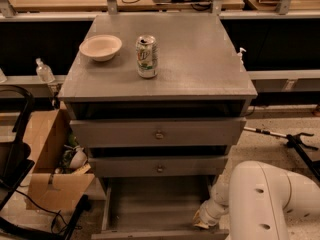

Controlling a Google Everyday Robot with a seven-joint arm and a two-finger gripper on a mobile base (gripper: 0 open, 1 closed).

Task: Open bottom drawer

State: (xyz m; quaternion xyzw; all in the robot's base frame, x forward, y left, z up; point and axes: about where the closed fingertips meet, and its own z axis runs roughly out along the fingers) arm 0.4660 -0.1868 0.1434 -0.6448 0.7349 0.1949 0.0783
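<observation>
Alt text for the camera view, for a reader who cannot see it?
The bottom drawer of a grey three-drawer cabinet is pulled out, showing a plain grey inside, with the robot's gripper at its front right corner. A pale bowl and a drink can sit on the cabinet top; an open cardboard box stands beside it.

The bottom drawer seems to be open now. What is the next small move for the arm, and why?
Probably ease the gripper back, away from the bottom drawer. The drawer stands well out below the middle drawer front, its plain grey inside showing, and the gripper sits low at its front corner, on the right of the view. Little seems left to pull.
</observation>
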